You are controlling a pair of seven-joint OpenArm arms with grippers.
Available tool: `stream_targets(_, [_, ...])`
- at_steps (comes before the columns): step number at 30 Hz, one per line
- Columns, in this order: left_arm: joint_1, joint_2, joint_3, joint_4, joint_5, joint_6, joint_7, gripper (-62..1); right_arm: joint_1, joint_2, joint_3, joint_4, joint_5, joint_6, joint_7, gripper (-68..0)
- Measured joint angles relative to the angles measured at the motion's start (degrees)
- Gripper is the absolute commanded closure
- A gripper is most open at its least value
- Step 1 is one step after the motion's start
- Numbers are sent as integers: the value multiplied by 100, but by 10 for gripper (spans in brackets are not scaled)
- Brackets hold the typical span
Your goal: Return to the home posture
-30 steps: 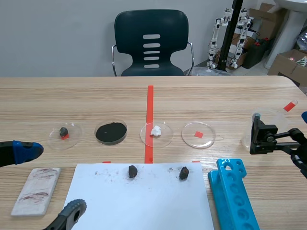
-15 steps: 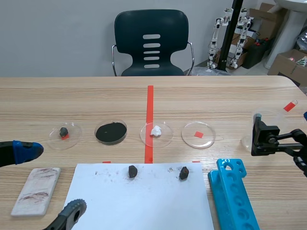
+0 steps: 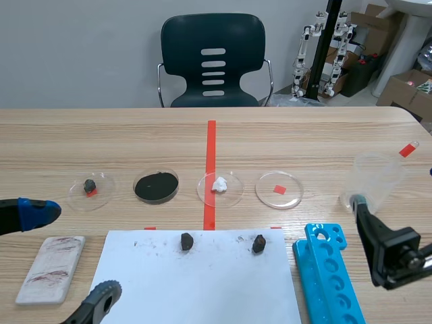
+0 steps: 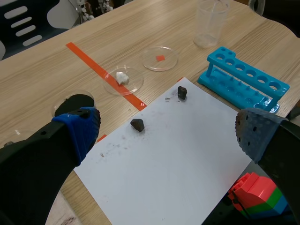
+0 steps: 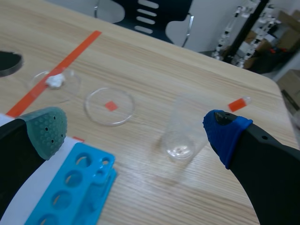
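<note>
My left gripper hangs open near the table's front left corner, above the edge of a white paper sheet; in the left wrist view its fingers stand wide apart with nothing between them. My right gripper is open too, at the front right. One of its fingers shows in the scene view beside the blue test tube rack. Ahead of it stands a clear plastic beaker, apart from both pads. Neither gripper holds anything.
Two dark stones lie on the paper. Several petri dishes line up behind it across the red tape. A streaked white tile lies at the front left. Coloured toy bricks show at the edge of the left wrist view.
The right arm has risen and pulled back toward the table's front edge, away from the beaker. The left arm has not moved.
</note>
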Motion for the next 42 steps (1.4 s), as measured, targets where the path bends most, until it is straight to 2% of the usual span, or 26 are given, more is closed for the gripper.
stream_targets(7, [0, 0, 0, 0, 0, 0, 0, -605, -994, 903, -334, 398, 0, -4, 468, -606])
stream_targets(13, [0, 0, 0, 0, 0, 0, 0, -605, -1255, 1543, -505, 437, 0, 26, 876, -606])
stream_targets(16, [0, 0, 0, 0, 0, 0, 2, -605, -1268, 1720, -562, 437, 0, 260, 1005, -606])
stream_targets(17, [0, 0, 0, 0, 0, 0, 0, -605, -1285, 1759, -568, 435, 0, 483, 1001, -606])
stream_targets(19, [0, 0, 0, 0, 4, 0, 0, -605, -1331, 1799, -568, 435, -4, 678, 1025, -606])
stream_targets(29, [0, 0, 0, 0, 4, 0, 0, -605, -1344, 1711, -568, 435, -20, 793, 1073, -606])
stream_targets(42, [0, 0, 0, 0, 4, 0, 0, -605, -1344, 1714, -568, 435, -20, 793, 1071, -606])
